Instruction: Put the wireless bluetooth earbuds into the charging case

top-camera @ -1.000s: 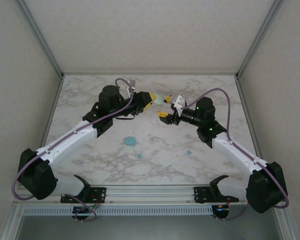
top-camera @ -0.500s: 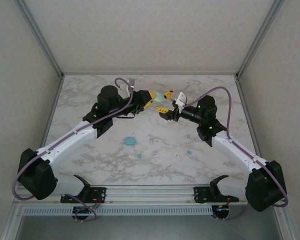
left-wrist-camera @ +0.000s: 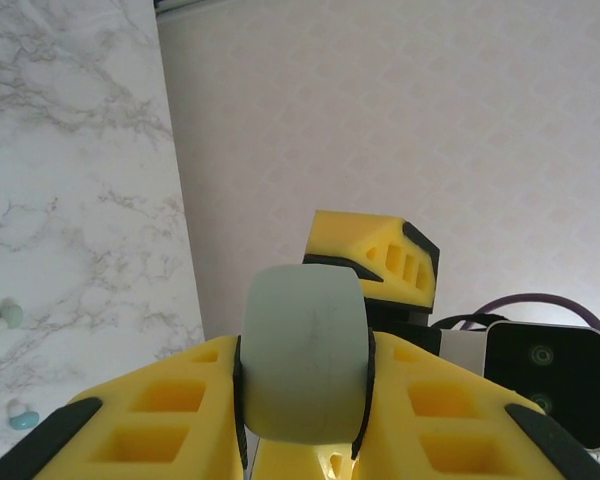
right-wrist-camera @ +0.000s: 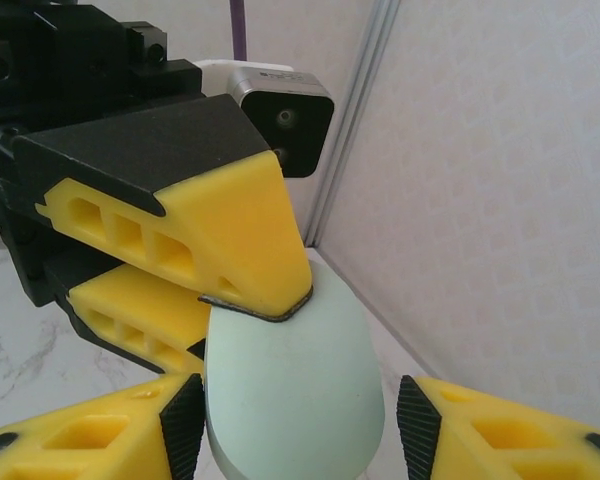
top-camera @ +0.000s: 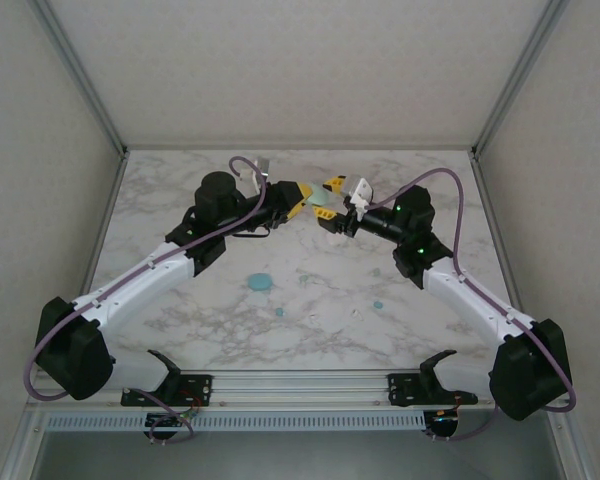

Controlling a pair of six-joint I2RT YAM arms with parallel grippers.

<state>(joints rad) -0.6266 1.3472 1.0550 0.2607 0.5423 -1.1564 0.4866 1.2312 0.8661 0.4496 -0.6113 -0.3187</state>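
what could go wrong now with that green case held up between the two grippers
1. The left gripper pinches the smooth, rounded pale green case in the air above the table; a nudge could slip it out and drop it.
2. The right gripper stands open around the case, right by the left's yellow fingers; closing off-centre could hit them or twist the case.

The pale green case [left-wrist-camera: 303, 365] looks like smooth matt plastic; the marbled tabletop [left-wrist-camera: 70, 200] looks smooth.
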